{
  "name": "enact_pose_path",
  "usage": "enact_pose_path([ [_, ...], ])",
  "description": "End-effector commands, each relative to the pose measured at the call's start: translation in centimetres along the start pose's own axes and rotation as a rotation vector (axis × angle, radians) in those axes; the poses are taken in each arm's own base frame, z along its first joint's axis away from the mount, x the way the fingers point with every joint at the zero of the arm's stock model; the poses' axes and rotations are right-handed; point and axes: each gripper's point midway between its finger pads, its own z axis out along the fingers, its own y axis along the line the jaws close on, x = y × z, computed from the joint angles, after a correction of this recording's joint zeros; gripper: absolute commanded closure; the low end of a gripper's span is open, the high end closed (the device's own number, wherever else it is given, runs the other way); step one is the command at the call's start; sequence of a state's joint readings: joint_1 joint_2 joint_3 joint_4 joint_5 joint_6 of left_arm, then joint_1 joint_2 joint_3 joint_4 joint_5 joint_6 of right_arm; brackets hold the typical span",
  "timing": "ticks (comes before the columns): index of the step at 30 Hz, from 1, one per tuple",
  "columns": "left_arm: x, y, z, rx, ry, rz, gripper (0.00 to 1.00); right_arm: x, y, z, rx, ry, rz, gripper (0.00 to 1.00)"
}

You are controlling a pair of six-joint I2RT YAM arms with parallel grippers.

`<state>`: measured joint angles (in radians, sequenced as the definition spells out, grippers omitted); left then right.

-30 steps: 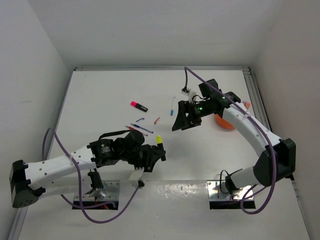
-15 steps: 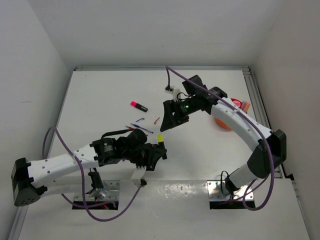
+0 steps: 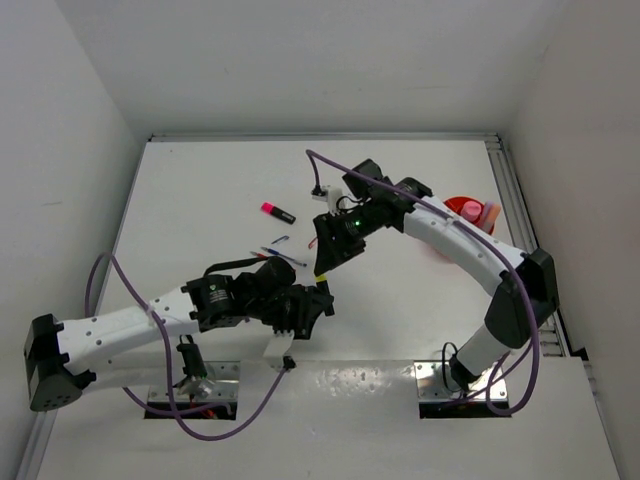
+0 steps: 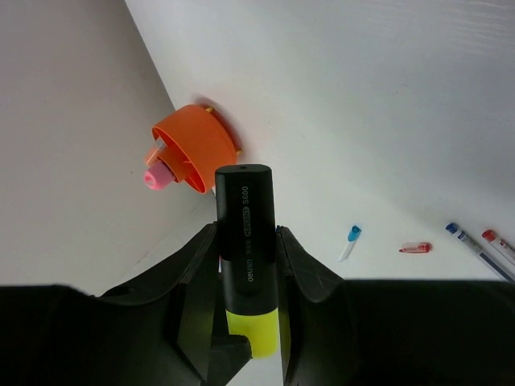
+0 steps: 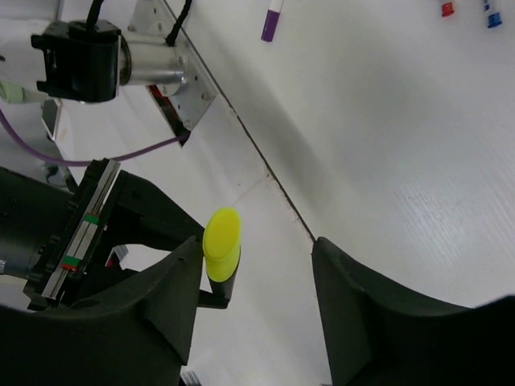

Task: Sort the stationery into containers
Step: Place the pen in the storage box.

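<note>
My left gripper (image 3: 312,296) is shut on a yellow-capped black highlighter (image 3: 320,273) and holds it up above the table; in the left wrist view the highlighter (image 4: 244,193) stands between the fingers (image 4: 197,273). My right gripper (image 3: 326,252) is open, right over the yellow cap. In the right wrist view the cap (image 5: 222,240) sits between the open jaws, close to the left finger (image 5: 165,297). The orange bowl (image 3: 461,206) stands at the far right with a pink-capped item (image 3: 487,212) in it; it also shows in the left wrist view (image 4: 193,145).
A pink marker (image 3: 278,211) lies at the back left. Thin blue and red pens (image 3: 285,256) lie beside the grippers. A blue-capped piece (image 4: 350,240) and a red piece (image 4: 415,248) lie on the table. The left arm's metal base plate (image 5: 173,88) is at the front left.
My right arm has swung left from beside the orange bowl to over the highlighter, jaws open. My left gripper has kept hold of the highlighter and barely moved.
</note>
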<state>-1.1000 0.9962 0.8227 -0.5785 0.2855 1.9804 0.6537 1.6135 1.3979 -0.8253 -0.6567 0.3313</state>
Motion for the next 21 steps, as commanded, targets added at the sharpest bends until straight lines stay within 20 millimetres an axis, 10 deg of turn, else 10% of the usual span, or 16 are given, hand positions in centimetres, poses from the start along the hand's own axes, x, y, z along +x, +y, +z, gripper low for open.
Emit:
enact_pose_path([
  [1,0.4,1.6,-0.3,-0.02,0.017,0.125,1.0,-0.7,1.2,0.1,-0.014,-0.008,-0.059,0.46],
  [10,1.1,0.9,-0.1,-0.004,0.04,0.087,0.96,-0.2,2.1,0.4,-0.035,0.006,-0.092,0.89],
  [21,1.3,1.7,-0.5,-0.076,0.064,0.02,0.0,-1.6,1.7,-1.0,0.021,-0.053,-0.162,1.0],
])
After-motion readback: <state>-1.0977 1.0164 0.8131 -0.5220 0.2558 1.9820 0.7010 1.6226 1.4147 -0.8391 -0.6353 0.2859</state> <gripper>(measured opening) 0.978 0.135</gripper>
